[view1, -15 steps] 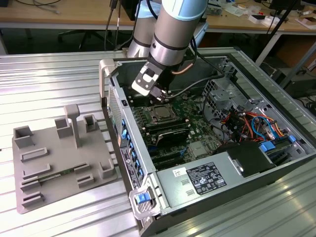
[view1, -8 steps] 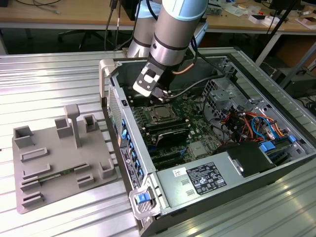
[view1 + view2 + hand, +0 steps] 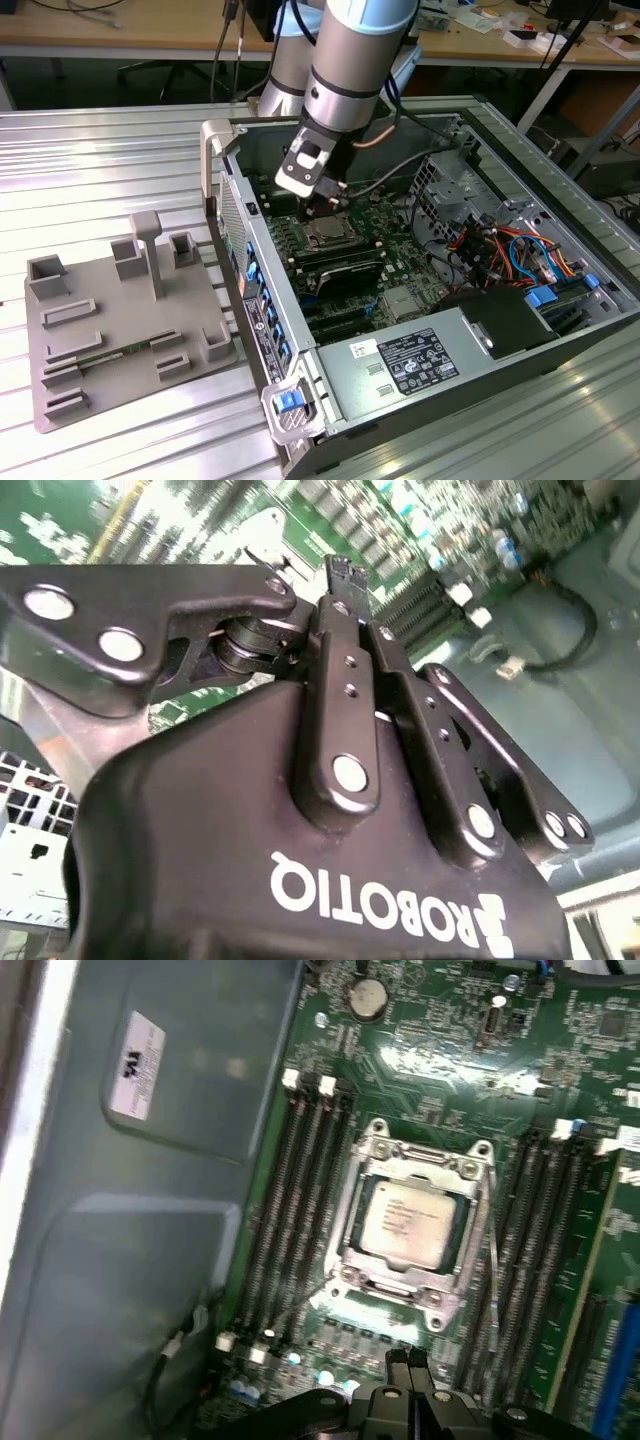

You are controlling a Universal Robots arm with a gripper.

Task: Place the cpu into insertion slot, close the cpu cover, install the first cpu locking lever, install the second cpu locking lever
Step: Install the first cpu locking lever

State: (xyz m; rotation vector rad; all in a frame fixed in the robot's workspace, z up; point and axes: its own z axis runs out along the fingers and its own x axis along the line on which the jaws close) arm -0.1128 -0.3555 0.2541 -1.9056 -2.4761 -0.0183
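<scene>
Ribbed metal table (image 3: 120, 150) bears computer case (image 3: 540, 165); cpu (image 3: 405, 1222) in insertion slot (image 3: 440, 1310), gripper (image 3: 411, 1360) pinched together

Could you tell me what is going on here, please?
A single robot arm is working inside an open computer case. The cpu sits in the insertion slot, and the cpu cover appears to lie flat around it. The arm's hand, shut with nothing visible in it, hovers over the motherboard beside the socket.
</scene>
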